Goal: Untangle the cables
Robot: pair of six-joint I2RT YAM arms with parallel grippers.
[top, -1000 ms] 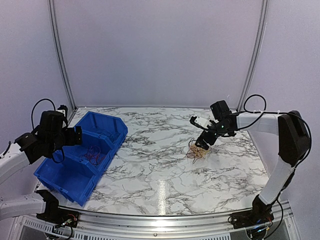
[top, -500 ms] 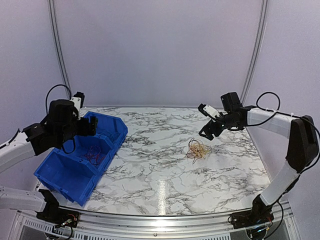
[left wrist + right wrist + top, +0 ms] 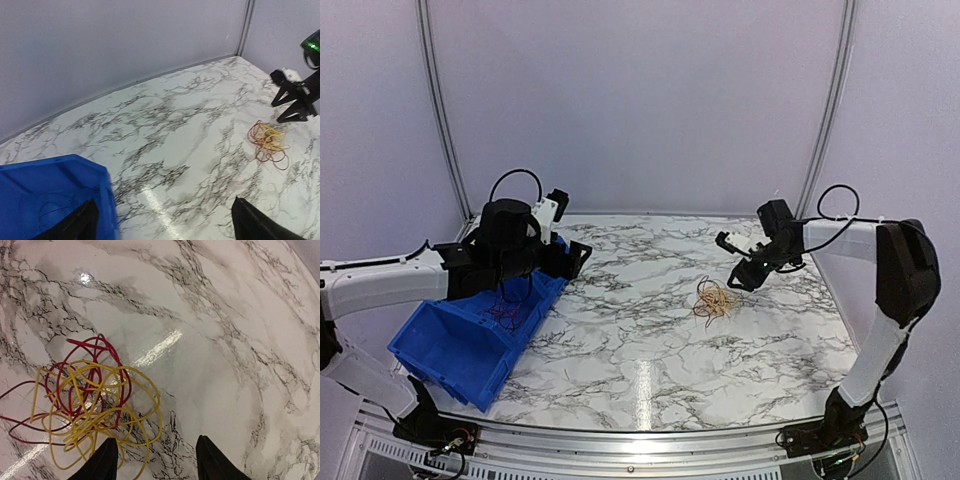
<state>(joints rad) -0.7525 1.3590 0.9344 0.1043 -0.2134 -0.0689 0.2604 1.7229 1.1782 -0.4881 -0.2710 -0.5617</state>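
Note:
The cables (image 3: 715,300) lie as a small loose tangle of yellow and dark red wires on the marble table, right of centre. They also show at the right in the left wrist view (image 3: 269,144) and at the lower left in the right wrist view (image 3: 85,400). My right gripper (image 3: 742,278) hovers just beyond and to the right of the tangle. Its jaws (image 3: 157,460) stand apart over bare marble with nothing between them, and a yellow loop lies beside its left finger. My left gripper (image 3: 575,255) hangs wide open (image 3: 167,222) and empty above the far right end of the blue bin.
A blue bin (image 3: 450,340) of three compartments sits at the table's left, with a few thin wires (image 3: 505,310) inside; its corner (image 3: 45,195) shows in the left wrist view. Grey walls close in the back and both sides.
My right gripper moved only a little, leaving the tangle on the table, and its jaws have narrowed. My left arm swung right, from the bin's left side to its far right end.

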